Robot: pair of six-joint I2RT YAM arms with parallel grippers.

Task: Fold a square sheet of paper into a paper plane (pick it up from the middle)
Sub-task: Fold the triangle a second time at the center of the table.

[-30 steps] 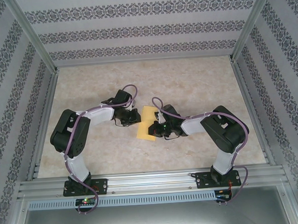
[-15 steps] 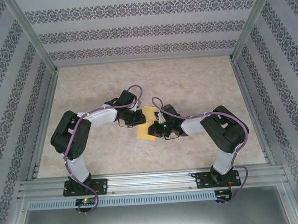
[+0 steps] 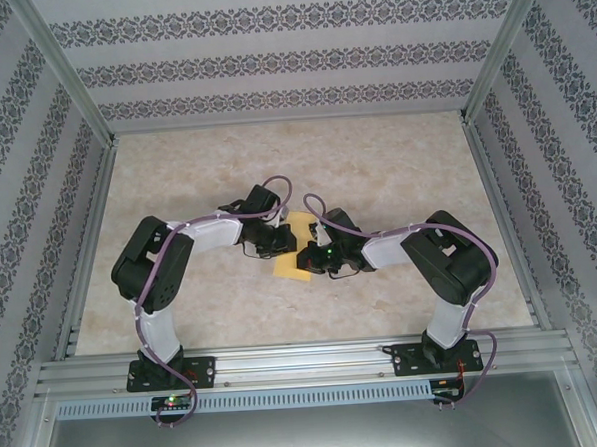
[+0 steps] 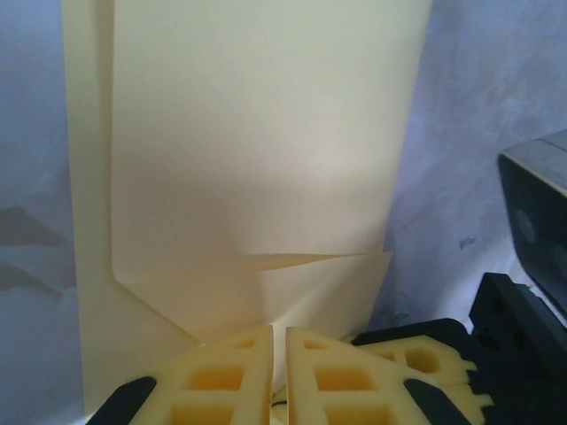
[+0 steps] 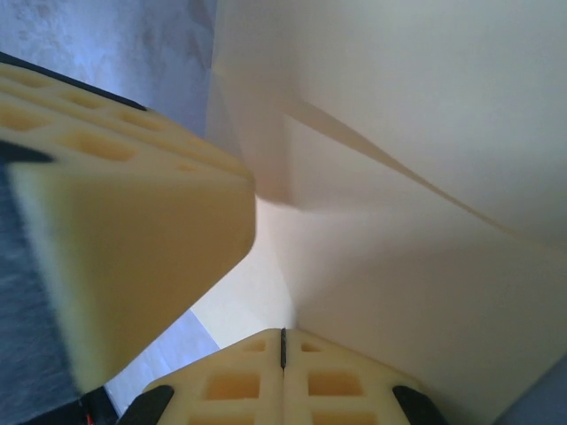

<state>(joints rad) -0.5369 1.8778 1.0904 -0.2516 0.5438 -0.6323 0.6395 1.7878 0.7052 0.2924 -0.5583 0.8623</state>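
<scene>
Probably a robotics lab test cell, aluminium frame (image 3: 306,361), patterned wall panels (image 3: 290,59), marble-look table (image 3: 375,159)

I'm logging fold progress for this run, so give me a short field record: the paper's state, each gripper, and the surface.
paper: square sheet of paper, yellow, partly folded, with overlapping flaps and creases; not yet a dart
left arm: left gripper shut, tips over the middle of the sheet
right arm: right gripper shut, tips against the sheet
placement: the sheet lies flat between the two grippers, mid-table
surface: table, pale and marbled
</scene>
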